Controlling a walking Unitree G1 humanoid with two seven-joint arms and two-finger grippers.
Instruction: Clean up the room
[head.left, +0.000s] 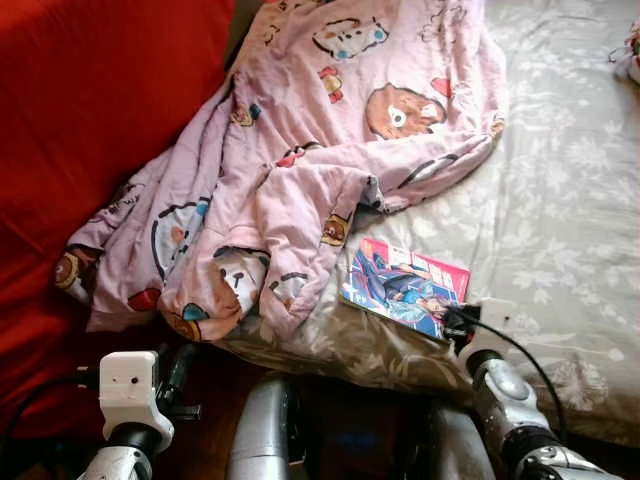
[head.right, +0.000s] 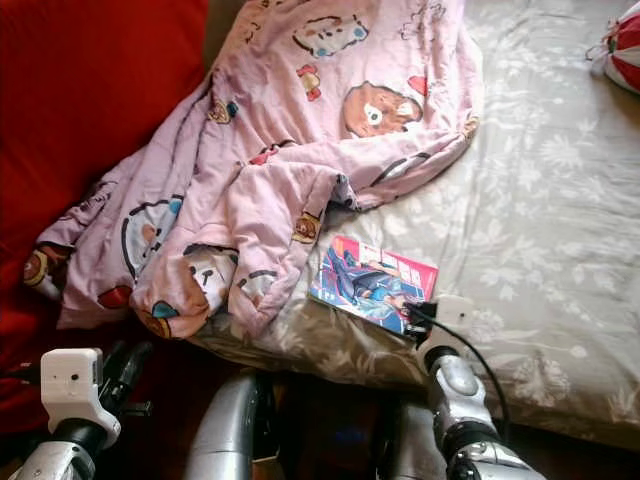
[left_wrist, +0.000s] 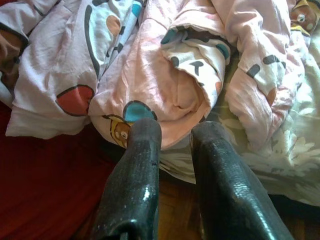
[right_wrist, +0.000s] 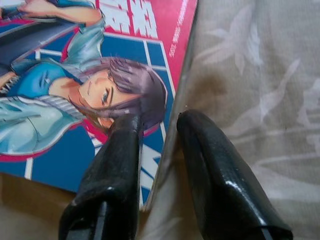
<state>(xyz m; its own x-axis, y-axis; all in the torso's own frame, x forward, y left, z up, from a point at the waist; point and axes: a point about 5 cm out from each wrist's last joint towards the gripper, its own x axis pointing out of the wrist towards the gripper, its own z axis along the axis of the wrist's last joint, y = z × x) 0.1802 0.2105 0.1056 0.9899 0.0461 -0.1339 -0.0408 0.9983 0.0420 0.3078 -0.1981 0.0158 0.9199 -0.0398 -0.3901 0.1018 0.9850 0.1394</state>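
Glossy comic book (head.left: 405, 284) on floral bedsheet (head.left: 560, 220), right gripper (right_wrist: 157, 125) jaws straddling its edge, left gripper (left_wrist: 175, 131) jaws parted.

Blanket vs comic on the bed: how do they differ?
The blanket is soft, crumpled and pale pink with cartoon prints; the comic is flat, stiff and glossy blue and pink. The blanket spills over the bed edge; the comic lies wholly on it. Both rest on the bed.

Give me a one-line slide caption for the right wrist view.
Right gripper with its fingers straddling the edge of a comic book lying on the floral bedsheet.
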